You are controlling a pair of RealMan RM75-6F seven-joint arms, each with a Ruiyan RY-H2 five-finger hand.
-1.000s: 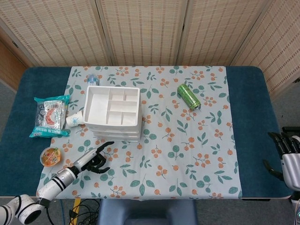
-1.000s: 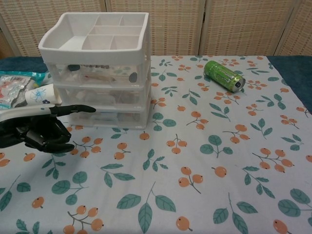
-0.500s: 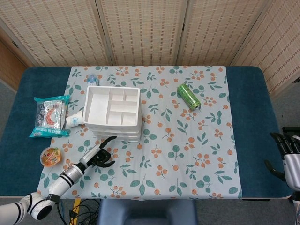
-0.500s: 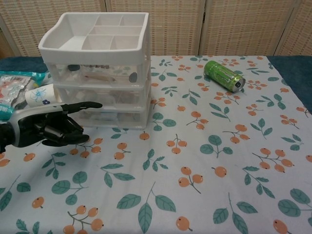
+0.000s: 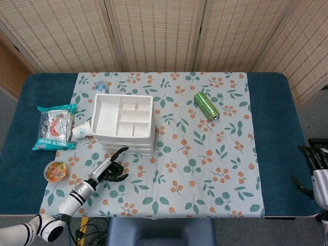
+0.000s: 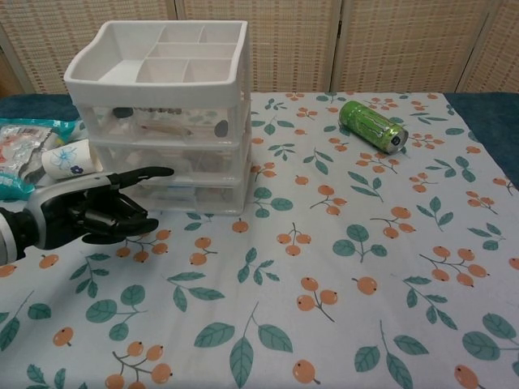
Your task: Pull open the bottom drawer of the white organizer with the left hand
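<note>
The left robot hand point(image 6: 96, 212), one finger pointing and the rest curled on nothing, hovers just before the closed bottom drawer point(image 6: 190, 194) of the organizer point(image 6: 162, 113); it should hook the drawer's front lip, then pull straight back.

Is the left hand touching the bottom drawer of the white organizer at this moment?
Cannot tell. In the chest view the left hand has one finger overlapping the bottom drawer front; the head view shows no clear gap either.

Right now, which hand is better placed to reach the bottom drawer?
Left. The left hand hovers just in front of the white organizer, one finger extended toward its bottom drawer. The right hand sits at the table's far right edge.
</note>
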